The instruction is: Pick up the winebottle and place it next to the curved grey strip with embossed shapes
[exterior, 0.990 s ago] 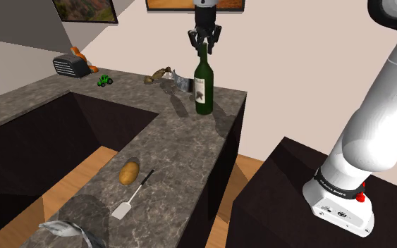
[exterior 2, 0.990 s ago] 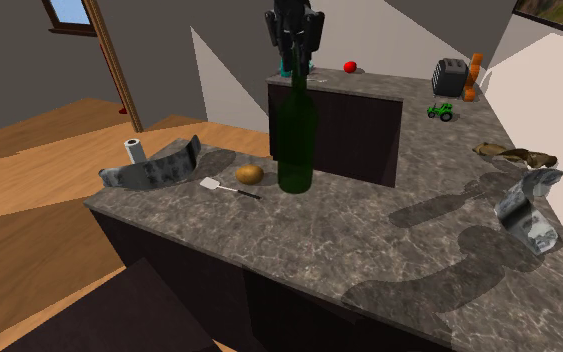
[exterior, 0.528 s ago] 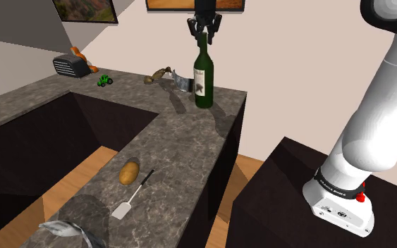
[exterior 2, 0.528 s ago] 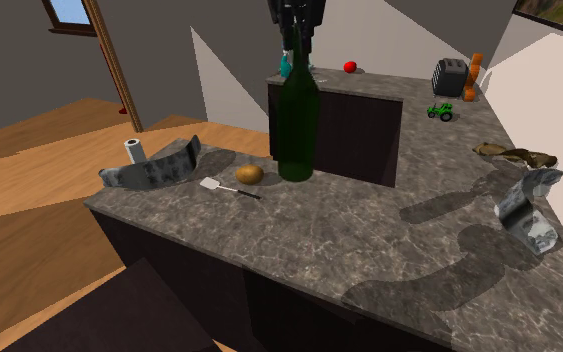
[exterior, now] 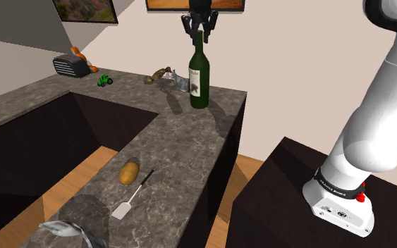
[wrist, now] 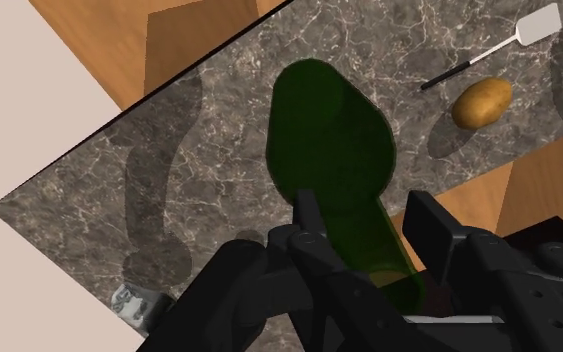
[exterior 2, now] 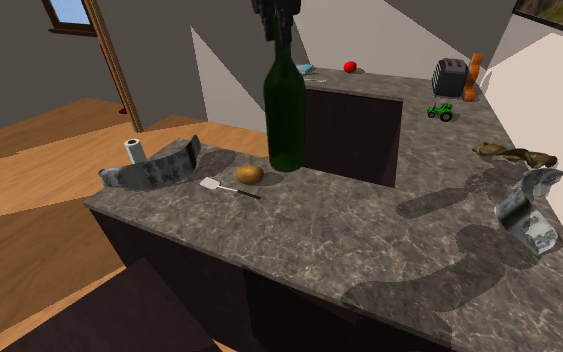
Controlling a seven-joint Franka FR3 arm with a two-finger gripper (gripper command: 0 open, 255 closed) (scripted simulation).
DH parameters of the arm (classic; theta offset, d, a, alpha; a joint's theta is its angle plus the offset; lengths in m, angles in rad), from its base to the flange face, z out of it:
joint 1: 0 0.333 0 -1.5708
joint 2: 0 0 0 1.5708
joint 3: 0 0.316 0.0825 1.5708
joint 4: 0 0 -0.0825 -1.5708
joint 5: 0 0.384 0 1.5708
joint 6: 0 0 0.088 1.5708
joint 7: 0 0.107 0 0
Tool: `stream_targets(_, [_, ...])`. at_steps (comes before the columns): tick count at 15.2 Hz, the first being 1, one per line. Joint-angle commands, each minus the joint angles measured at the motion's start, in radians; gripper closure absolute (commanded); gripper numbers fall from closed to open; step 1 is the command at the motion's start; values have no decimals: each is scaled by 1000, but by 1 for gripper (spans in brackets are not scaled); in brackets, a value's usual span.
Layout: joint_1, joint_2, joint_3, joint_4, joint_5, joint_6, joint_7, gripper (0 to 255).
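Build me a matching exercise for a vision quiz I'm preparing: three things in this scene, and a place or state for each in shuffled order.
1. wine bottle
2. potato
3. green toy tractor

A. beside the white spatula
B. near the toaster
C. neck clasped by the gripper

Pairs: 1-C, 2-A, 3-B.

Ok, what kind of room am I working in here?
Most likely a home kitchen: an L-shaped marbled dark countertop, a toaster at its far end, and a potato beside a spatula.
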Motion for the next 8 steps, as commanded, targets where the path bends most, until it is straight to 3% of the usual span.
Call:
stream_targets(1, [23, -15, 21, -34, -3, 16, 47, 255])
stream_targets(8, [104, -35, 99, -122, -14, 70, 210, 255])
